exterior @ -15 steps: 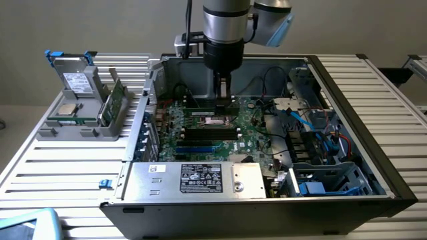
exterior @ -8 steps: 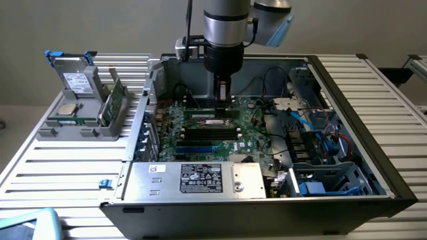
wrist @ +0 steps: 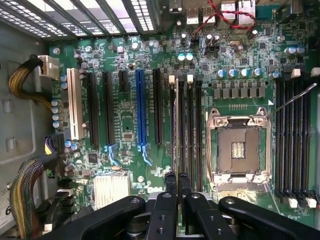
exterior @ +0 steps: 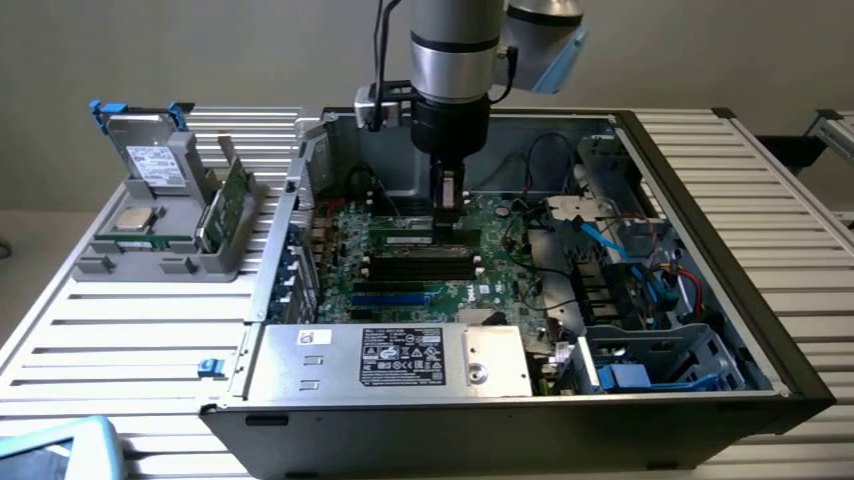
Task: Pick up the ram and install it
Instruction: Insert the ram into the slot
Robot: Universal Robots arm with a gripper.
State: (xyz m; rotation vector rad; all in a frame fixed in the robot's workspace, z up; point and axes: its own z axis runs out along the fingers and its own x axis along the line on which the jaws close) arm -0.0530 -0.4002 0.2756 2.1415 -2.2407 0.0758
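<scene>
Exterior view: fingers [exterior: 447,200] clamped on the ram [exterior: 404,237], centre of frame, at the motherboard [exterior: 400,292] slots [exterior: 420,263].
Risk: if it sits tilted or off its slot, pressing could bend it.

**Three things on the slatted counter [exterior: 120,330]**

An open computer case [exterior: 534,430] sits across the middle and the exterior view's right of the pale counter. A grey parts holder [exterior: 134,262] stands just beside the case, on the exterior view's left. A blue-rimmed object [exterior: 67,440] lies at the near left corner, partly cut off.
</scene>
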